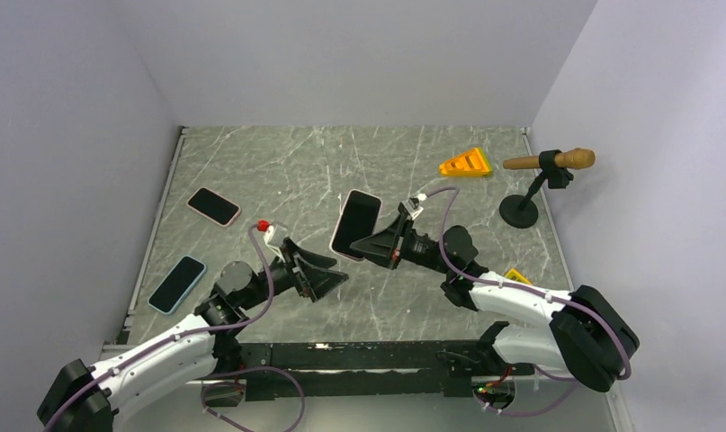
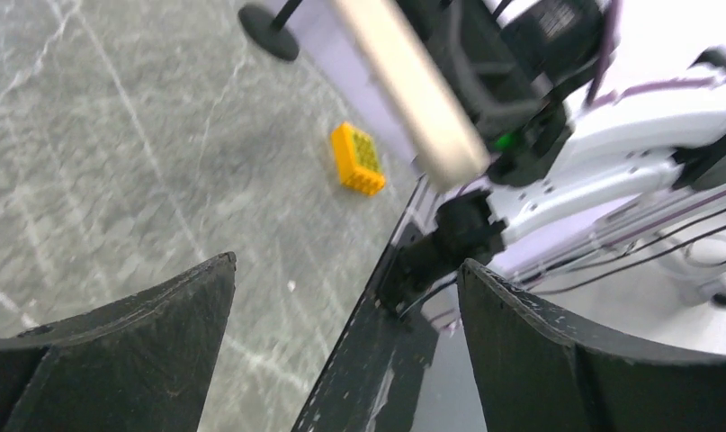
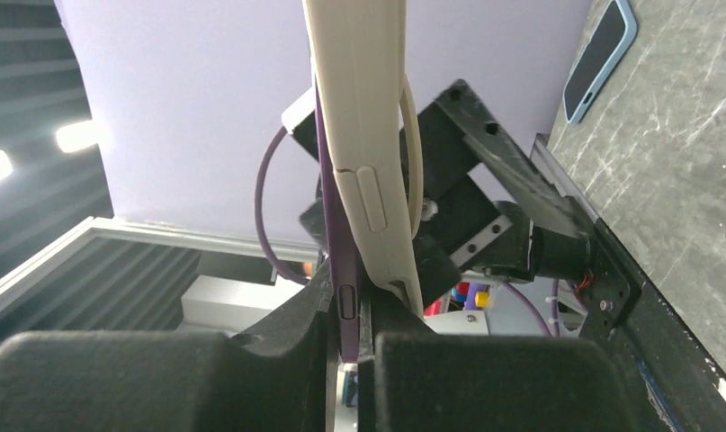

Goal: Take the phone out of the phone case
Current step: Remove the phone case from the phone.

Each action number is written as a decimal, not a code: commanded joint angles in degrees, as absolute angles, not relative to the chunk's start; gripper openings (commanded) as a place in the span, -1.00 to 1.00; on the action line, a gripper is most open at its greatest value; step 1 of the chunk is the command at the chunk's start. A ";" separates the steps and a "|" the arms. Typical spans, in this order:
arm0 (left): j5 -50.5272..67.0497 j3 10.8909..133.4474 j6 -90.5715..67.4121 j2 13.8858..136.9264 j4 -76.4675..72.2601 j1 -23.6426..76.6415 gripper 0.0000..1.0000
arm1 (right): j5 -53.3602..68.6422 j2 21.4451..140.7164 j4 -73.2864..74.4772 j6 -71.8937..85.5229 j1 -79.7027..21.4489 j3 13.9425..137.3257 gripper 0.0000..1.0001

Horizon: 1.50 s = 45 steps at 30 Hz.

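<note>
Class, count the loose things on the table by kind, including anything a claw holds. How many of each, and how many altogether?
Phones: 3 (cased phone in the right claw, pink phone, blue phone)
Yellow toy pieces: 2 (wedge, block)
Stands: 1 (stand with a wooden handle)
Total: 6

Robot lab cell — blank walls, marbled grey tabletop

Cream-cased phone aloft at centre; pink-cased phone behind blue-cased phone, tabletop's left; orange plastic wedge, black stand back right.
</note>
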<state>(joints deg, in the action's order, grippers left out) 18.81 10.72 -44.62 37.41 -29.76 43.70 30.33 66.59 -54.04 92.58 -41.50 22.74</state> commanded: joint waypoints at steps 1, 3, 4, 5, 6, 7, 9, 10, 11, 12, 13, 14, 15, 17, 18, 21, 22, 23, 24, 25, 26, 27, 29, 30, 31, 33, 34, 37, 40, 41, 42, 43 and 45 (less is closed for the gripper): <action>12.42 11.23 -52.44 38.51 -43.98 44.76 0.95 | 24.40 66.62 -61.31 93.23 -43.75 23.89 -1.00; 10.74 10.75 -53.67 40.19 -47.21 45.57 0.99 | 22.94 66.84 -60.88 92.65 -44.55 23.93 -1.00; 10.22 10.97 -53.97 41.05 -47.71 45.86 0.99 | 22.34 66.97 -61.32 92.64 -44.96 23.77 -1.00; 9.79 11.30 -54.05 41.90 -47.47 46.10 0.97 | 21.74 67.13 -61.94 92.77 -45.33 23.66 -1.00; 9.57 11.65 -53.98 42.58 -47.15 46.26 0.92 | 21.52 67.35 -62.44 92.88 -45.45 23.66 -1.00; 9.25 11.76 -53.97 43.15 -47.01 46.49 0.88 | 21.34 67.55 -62.56 92.88 -45.65 23.69 -1.00; 8.55 11.21 -54.39 44.08 -48.37 46.70 0.62 | 20.98 67.67 -62.30 92.74 -46.00 23.94 -1.00; 8.27 11.04 -54.60 44.38 -48.76 46.81 0.50 | 20.91 67.67 -62.05 92.66 -46.20 24.03 -1.00; 8.04 10.94 -54.62 44.59 -48.92 46.83 0.40 | 20.76 67.64 -61.97 92.63 -46.35 24.03 -1.00; 7.82 10.95 -54.47 44.72 -48.57 46.90 0.33 | 20.46 67.59 -62.15 92.58 -46.45 23.95 -1.00; 7.38 11.03 -54.33 44.67 -48.01 47.00 0.28 | 20.17 67.54 -62.27 92.57 -46.57 23.91 -1.00; 6.89 11.02 -54.42 44.58 -47.46 47.08 0.26 | 20.13 67.53 -62.09 92.58 -46.79 24.03 -1.00; 6.31 10.95 -54.71 44.49 -47.34 47.11 0.25 | 20.05 67.47 -61.75 92.31 -46.93 24.19 -1.00; 5.02 10.76 -55.41 44.39 -47.68 47.23 0.25 | 19.81 67.28 -60.41 91.71 -47.46 24.70 -1.00; 4.36 10.98 -55.84 44.38 -47.09 47.28 0.26 | 19.46 67.24 -59.77 91.35 -47.91 24.94 -1.00; 1.21 12.81 -58.34 44.28 -40.92 47.39 0.20 | 17.74 67.36 -58.61 90.06 -49.36 25.69 -1.00; 0.32 13.24 -59.29 44.29 -39.03 47.56 0.17 | 17.19 67.39 -58.09 89.50 -49.84 26.15 -1.00; -0.86 13.33 -60.71 44.22 -37.93 47.59 0.15 | 16.54 67.41 -57.61 88.82 -50.44 26.58 -1.00; -2.77 13.27 -62.28 44.03 -37.14 47.74 0.15 | 15.83 67.46 -57.13 88.14 -51.06 26.84 -1.00; -4.32 13.16 -63.61 43.91 -36.54 47.80 0.15 | 14.98 67.43 -56.79 87.46 -51.61 27.03 -1.00; -5.44 13.37 -64.64 43.86 -35.40 47.86 0.15 | 14.28 67.50 -56.64 86.91 -52.40 27.25 -1.00; -6.60 13.65 -65.24 43.80 -34.69 47.89 0.15 | 13.80 67.73 -56.65 86.32 -52.97 27.49 -1.00; -8.32 14.14 -65.72 44.08 -33.92 48.05 0.17 | 13.22 68.36 -57.10 85.87 -53.76 27.80 -1.00; -8.98 14.29 -65.85 44.65 -34.28 48.10 0.20 | 13.25 68.78 -57.65 85.84 -54.01 27.96 -1.00; -9.27 14.39 -66.07 45.17 -34.66 48.12 0.20 | 13.23 69.21 -58.17 85.88 -54.17 27.95 -1.00; -9.64 14.20 -66.91 46.31 -35.84 48.10 0.19 | 13.23 69.81 -59.49 85.88 -54.51 27.91 -1.00; -9.71 13.71 -67.20 46.84 -37.04 48.08 0.15 | 13.27 70.01 -59.65 85.87 -54.64 27.91 -1.00; -11.16 12.15 -68.15 47.54 -39.73 48.10 -0.01 | 13.11 69.70 -58.99 85.31 -55.07 27.96 -1.00; -13.90 10.92 -66.17 46.83 -40.77 48.16 -0.30 | 13.17 68.88 -58.22 85.04 -55.15 27.90 -1.00; -15.00 11.16 -65.09 46.21 -39.03 48.16 -0.44 | 13.26 68.53 -58.19 85.15 -55.19 27.93 -1.00; -16.01 11.88 -63.88 45.50 -35.78 48.12 -0.55 | 13.27 68.01 -58.18 85.30 -55.21 27.80 -1.00; -17.38 12.52 -63.11 44.69 -32.82 48.10 -0.65 | 13.23 67.54 -58.19 85.45 -55.25 27.81 -1.00; -19.01 12.96 -61.12 43.71 -30.04 48.09 -0.79 | 13.45 66.61 -57.97 85.88 -55.19 27.77 -1.00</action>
